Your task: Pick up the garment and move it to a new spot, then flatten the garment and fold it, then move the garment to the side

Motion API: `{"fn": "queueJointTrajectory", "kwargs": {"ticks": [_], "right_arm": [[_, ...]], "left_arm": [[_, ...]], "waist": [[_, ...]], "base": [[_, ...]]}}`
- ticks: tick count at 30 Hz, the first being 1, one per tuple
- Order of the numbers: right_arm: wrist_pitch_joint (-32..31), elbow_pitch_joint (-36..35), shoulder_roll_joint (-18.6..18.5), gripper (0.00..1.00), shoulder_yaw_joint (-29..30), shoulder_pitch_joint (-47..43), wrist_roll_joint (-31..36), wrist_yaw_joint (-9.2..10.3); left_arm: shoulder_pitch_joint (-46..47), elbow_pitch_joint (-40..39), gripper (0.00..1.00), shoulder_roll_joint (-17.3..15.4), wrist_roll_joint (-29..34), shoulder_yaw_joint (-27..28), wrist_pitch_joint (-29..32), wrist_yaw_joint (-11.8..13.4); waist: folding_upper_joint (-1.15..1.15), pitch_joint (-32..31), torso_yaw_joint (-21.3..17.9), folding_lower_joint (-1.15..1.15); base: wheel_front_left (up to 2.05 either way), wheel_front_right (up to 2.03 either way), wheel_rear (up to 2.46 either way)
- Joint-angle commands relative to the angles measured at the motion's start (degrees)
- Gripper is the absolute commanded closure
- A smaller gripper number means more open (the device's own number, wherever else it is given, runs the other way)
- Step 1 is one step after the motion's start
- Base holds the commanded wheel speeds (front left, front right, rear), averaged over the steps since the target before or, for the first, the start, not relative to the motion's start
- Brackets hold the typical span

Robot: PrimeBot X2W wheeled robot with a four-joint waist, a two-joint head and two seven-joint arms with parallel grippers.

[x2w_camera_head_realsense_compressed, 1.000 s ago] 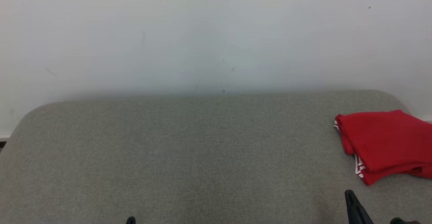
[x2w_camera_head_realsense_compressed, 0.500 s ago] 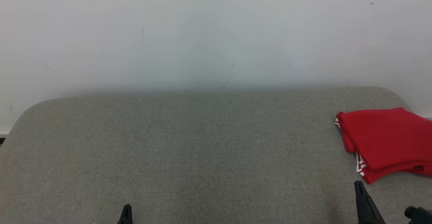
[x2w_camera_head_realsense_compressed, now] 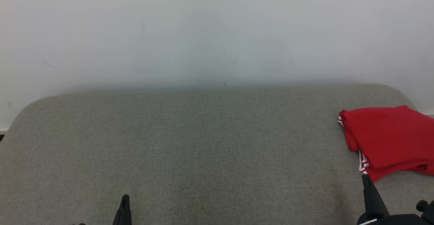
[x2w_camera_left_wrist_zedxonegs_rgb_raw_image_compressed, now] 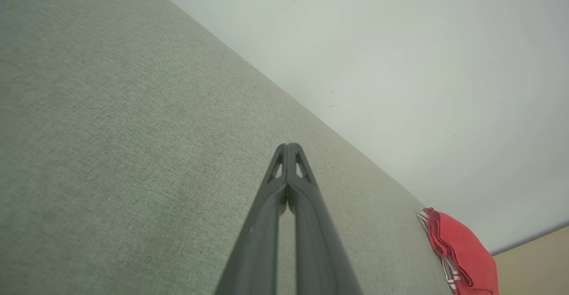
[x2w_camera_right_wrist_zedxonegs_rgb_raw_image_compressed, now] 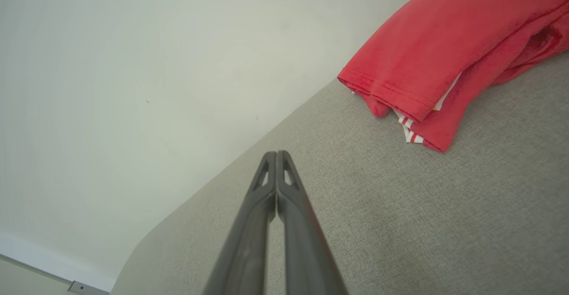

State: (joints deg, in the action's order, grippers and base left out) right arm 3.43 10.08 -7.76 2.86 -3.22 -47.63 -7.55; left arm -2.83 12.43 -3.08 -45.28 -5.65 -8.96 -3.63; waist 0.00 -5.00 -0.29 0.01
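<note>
The garment (x2w_camera_head_realsense_compressed: 390, 142) is red with white stripes at the hem, folded into a thick pile at the far right of the grey upholstered surface (x2w_camera_head_realsense_compressed: 203, 143). The same garment (x2w_camera_right_wrist_zedxonegs_rgb_raw_image_compressed: 449, 50) lies at the upper right of the right wrist view, and the garment (x2w_camera_left_wrist_zedxonegs_rgb_raw_image_compressed: 462, 253) is small at the lower right of the left wrist view. My right gripper (x2w_camera_head_realsense_compressed: 366, 179) is shut and empty, its tip just below the garment's lower left corner in the head view. My left gripper (x2w_camera_head_realsense_compressed: 124, 198) is shut and empty near the bottom edge, left of centre. Both pairs of fingers press together in the wrist views, left gripper (x2w_camera_left_wrist_zedxonegs_rgb_raw_image_compressed: 288, 146), right gripper (x2w_camera_right_wrist_zedxonegs_rgb_raw_image_compressed: 276, 153).
A plain white wall (x2w_camera_head_realsense_compressed: 217, 32) rises behind the grey surface. The surface has rounded far corners at left and right. A strip of floor and baseboard (x2w_camera_right_wrist_zedxonegs_rgb_raw_image_compressed: 84, 288) shows past its end in the right wrist view.
The camera has tilted, shifting the whole picture up a little. Both grippers have come further up into the head view, the right one drawing nearer the garment's lower left corner. The garment lies unmoved.
</note>
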Motion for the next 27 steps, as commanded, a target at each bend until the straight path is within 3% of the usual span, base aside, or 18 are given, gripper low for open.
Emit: {"fn": "queueJointTrajectory", "kwargs": {"ticks": [1, 27], "right_arm": [[-0.57, -0.25, 0.04, 1.00, 0.71, 1.65, -1.87, 0.04], [-6.89, 3.41, 1.46, 1.00, 5.48, 6.75, -18.76, 0.06]], "left_arm": [[1.94, -0.27, 1.00, 0.01, -1.85, 0.26, 0.28, -0.52], [7.81, 3.07, 1.00, 0.13, -20.48, 1.31, 3.46, -1.95]], "waist": [[0.00, 0.09, 0.01, 0.00], [0.00, 1.81, 0.09, 0.00]], "base": [[0.00, 0.00, 0.00], [0.00, 0.00, 0.00]]}}
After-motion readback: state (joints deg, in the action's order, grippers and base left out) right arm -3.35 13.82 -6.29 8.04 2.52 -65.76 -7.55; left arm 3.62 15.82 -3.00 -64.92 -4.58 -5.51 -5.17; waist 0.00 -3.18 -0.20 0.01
